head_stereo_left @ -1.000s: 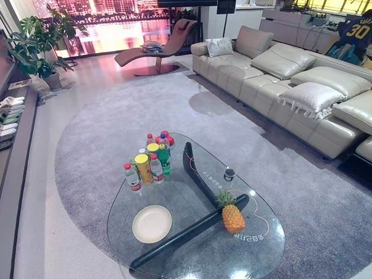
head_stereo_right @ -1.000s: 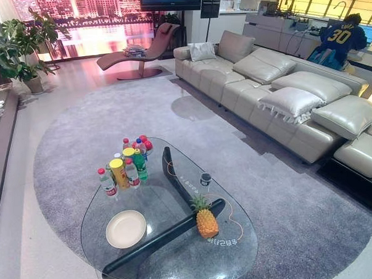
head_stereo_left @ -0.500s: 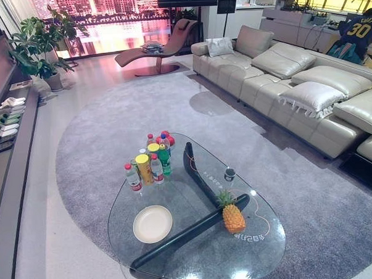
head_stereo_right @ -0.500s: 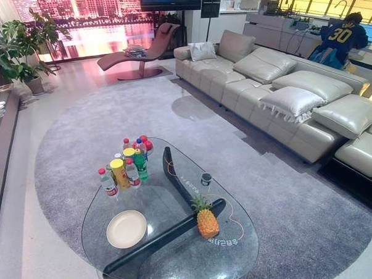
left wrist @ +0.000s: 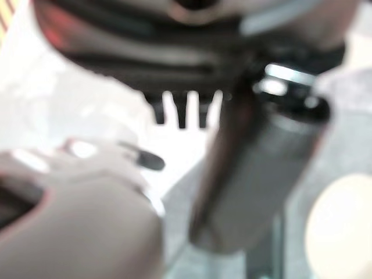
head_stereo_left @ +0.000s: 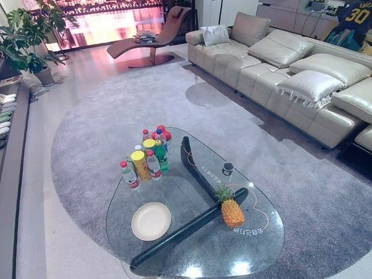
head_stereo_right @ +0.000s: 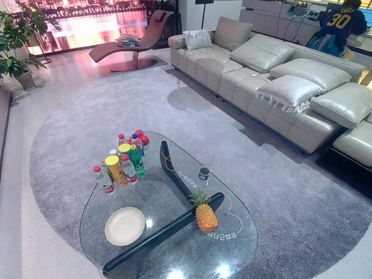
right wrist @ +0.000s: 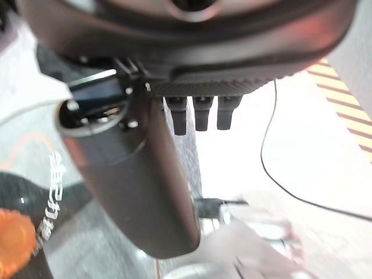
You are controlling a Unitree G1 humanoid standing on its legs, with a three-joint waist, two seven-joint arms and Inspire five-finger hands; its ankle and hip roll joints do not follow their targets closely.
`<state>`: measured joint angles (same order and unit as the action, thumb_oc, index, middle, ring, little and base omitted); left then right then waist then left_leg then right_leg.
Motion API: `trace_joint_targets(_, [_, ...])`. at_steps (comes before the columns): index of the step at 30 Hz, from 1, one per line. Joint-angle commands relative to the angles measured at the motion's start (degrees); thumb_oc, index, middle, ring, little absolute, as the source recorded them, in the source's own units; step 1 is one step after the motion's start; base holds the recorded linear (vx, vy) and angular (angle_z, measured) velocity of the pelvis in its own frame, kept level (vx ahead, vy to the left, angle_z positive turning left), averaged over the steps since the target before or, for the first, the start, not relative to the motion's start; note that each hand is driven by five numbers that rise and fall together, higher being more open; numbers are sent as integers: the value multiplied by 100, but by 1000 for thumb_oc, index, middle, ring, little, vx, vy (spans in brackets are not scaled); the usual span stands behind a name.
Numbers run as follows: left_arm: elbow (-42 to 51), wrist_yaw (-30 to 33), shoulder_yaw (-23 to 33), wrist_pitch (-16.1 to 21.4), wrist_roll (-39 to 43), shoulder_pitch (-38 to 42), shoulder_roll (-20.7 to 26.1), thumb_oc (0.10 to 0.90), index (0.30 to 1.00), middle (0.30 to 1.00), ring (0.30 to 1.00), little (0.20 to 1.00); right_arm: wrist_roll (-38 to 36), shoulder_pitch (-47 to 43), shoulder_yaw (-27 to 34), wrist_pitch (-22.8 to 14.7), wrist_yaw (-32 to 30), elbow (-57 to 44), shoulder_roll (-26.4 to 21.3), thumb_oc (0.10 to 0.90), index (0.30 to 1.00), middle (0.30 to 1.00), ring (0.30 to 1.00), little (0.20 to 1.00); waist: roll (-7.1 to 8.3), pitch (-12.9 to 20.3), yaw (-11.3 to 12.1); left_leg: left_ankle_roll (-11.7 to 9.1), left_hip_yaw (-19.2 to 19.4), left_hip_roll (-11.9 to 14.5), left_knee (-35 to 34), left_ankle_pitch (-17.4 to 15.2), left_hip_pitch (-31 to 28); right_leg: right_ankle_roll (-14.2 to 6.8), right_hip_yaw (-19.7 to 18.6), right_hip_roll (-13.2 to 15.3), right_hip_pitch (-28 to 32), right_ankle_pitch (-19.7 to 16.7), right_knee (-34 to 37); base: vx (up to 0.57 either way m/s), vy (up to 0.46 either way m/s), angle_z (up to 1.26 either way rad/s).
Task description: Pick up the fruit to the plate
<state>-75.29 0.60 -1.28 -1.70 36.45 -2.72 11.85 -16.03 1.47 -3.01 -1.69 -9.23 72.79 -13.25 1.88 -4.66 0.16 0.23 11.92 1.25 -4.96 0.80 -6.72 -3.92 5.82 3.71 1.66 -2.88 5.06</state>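
Colours on and around the glass table

An orange-yellow pineapple [head_stereo_left: 232,212] with a green crown and a cream plate [head_stereo_left: 151,221] are seen on clear glass [head_stereo_left: 197,262] over a black base [head_stereo_left: 184,229]; red-capped bottles [head_stereo_left: 146,156], a grey rug [head_stereo_left: 98,118] and a beige sofa [head_stereo_left: 281,67] are shown.

1 pineapple [head_stereo_left: 232,211], 1 plate [head_stereo_left: 151,221], 1 small dark can [head_stereo_left: 227,168], 1 cluster of bottles and cans [head_stereo_left: 145,158], exact count unclear, on 1 glass table [head_stereo_left: 197,262].

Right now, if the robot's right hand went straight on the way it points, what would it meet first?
Probably the pale floor beside the glass table, though depth is unclear. The right hand aims its fingers there; the pineapple sits off to one side, out of that line.
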Motion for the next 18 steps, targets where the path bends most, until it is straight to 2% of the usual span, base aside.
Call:
trace_joint_targets(1, [-49,10,28,73,-108,392,167,800,900,900,900,900,-423,-656,108,-596,-478,-420,-282,800,900,900,900,900,117,-477,190,-79,-325,-139,416,-338,290,-199,59,24,-14,123,-533,-190,-86,0])
trace_joint_targets(4, [70,35,-137,58,58,624,306,800,900,900,900,900,-583,-1040,-22,-890,-747,-824,-434,800,900,900,900,900,149,-824,269,-54,-402,-138,515,-297,603,-197,69,-20,-328,95,-671,-235,-89,-2])
trace_joint_targets(7, [189,18,-241,55,177,751,389,800,900,900,900,900,-666,-1306,-139,-1029,-984,-1306,-593,800,900,900,900,900,144,-1089,319,-35,-487,-148,545,-256,801,-204,84,-59,-523,75,-749,-142,-59,1])
trace_joint_targets(18, [644,-175,-521,109,470,829,647,800,900,900,900,900,-626,-1978,-224,-1069,-1543,-3247,-1491,800,900,900,900,900,111,-1829,392,-20,-566,-237,1168,-310,1593,-159,253,-66,-1117,168,-1194,-64,-19,9])
